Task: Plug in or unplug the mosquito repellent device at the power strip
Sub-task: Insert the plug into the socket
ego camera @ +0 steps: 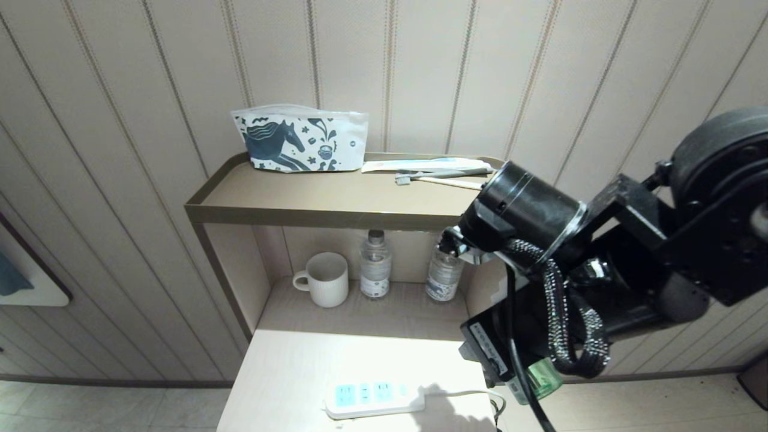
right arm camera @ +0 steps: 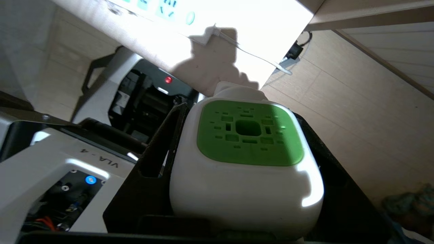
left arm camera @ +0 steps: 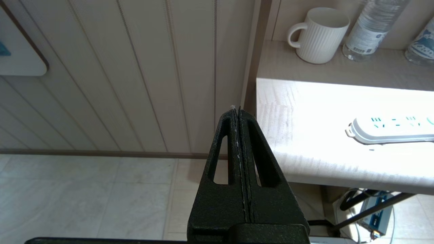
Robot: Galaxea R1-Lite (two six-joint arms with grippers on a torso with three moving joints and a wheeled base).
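Note:
The mosquito repellent device [right arm camera: 247, 152], a white rounded cap with a green square centre, sits between the black fingers [right arm camera: 159, 145] of my right gripper [right arm camera: 239, 113], which is shut on it. In the head view its green bottle [ego camera: 545, 377] shows under the right wrist, off the table's right front corner and right of the power strip [ego camera: 372, 399]. The strip lies flat near the table's front edge with its light-blue sockets bare; it also shows as the power strip [left arm camera: 390, 130] and the power strip [right arm camera: 159, 8]. My left gripper [left arm camera: 236, 110] is shut and empty, left of the table above the floor.
The strip's white cable [ego camera: 462, 394] runs right over the table [ego camera: 288, 366] edge. A white mug [ego camera: 324, 279] and two water bottles [ego camera: 375, 264] [ego camera: 445, 273] stand on the back ledge. Above, a shelf [ego camera: 312, 201] holds a printed pouch [ego camera: 300, 139] and a toothbrush [ego camera: 444, 174].

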